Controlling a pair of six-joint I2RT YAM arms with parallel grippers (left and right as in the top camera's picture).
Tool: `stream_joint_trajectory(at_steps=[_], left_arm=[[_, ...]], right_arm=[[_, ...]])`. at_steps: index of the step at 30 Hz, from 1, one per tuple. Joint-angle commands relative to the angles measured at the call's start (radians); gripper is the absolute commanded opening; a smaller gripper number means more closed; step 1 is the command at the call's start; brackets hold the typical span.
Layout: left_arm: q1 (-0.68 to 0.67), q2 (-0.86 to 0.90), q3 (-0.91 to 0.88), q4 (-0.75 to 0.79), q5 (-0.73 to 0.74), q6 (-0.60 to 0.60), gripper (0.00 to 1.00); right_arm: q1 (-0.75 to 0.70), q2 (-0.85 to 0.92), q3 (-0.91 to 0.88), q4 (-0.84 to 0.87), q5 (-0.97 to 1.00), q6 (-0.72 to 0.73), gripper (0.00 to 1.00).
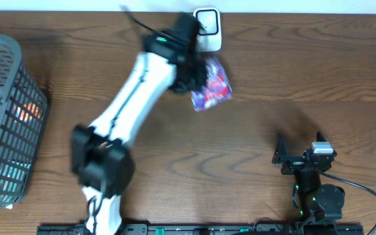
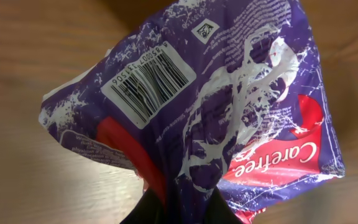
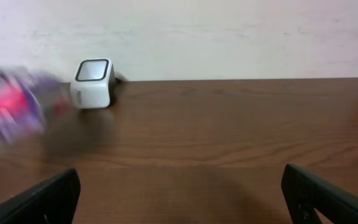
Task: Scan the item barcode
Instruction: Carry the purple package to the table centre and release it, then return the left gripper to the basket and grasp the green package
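The item is a crinkled purple and red packet (image 1: pixel 211 86) held above the table by my left gripper (image 1: pixel 189 77), just in front of the white barcode scanner (image 1: pixel 208 29) at the table's back edge. In the left wrist view the packet (image 2: pixel 229 118) fills the frame, its white barcode label (image 2: pixel 148 82) at the upper left, and my left gripper (image 2: pixel 182 208) is shut on its lower edge. My right gripper (image 1: pixel 297 158) rests near the front right, open, with bare table between its fingers (image 3: pixel 42 199). From the right wrist the packet (image 3: pixel 11 102) is a blur left of the scanner (image 3: pixel 93 83).
A grey plastic basket (image 1: pixel 5 124) with items inside stands at the table's left edge. A pale wall runs behind the table in the right wrist view.
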Motion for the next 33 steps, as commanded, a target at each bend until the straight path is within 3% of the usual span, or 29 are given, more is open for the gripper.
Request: stream_joint_trajectory(at_steps=[1,2,3,5,6,12,19,24,29,33], left_arm=[[-0.055,0.083,0.006,-0.006,-0.028,0.024,0.09],[-0.064,0.099,0.006,-0.011,-0.028,0.024,0.30],[-0.072,0.114,0.006,-0.019,-0.028,0.032,0.60],[-0.076,0.120,0.006,-0.027,-0.028,0.077,0.95],[-0.074,0.115,0.010,-0.035,-0.028,0.112,1.00],[0.013,0.040,0.145,-0.147,-0.028,0.155,0.98],[0.245,-0.150,0.339,-0.198,-0.029,0.154,0.98],[0.515,-0.330,0.347,-0.187,-0.040,0.154,0.98],[0.872,-0.454,0.346,-0.209,-0.039,0.150,0.98],[1.149,-0.474,0.345,-0.294,-0.079,0.019,0.98]], right_arm=[[0.005,-0.004,-0.001,-0.004,0.001,0.010,0.99],[0.005,-0.004,-0.001,-0.004,0.001,0.010,0.99],[0.005,-0.004,-0.001,-0.004,0.001,0.010,0.99],[0.005,-0.004,-0.001,-0.004,0.001,0.010,0.99],[0.005,-0.004,-0.001,-0.004,0.001,0.010,0.99],[0.005,-0.004,-0.001,-0.004,0.001,0.010,0.99],[0.005,-0.004,-0.001,-0.004,0.001,0.010,0.99],[0.005,-0.004,-0.001,-0.004,0.001,0.010,0.99],[0.005,-0.004,-0.001,-0.005,0.001,0.010,0.99],[0.005,-0.004,-0.001,-0.004,0.001,0.010,0.99]])
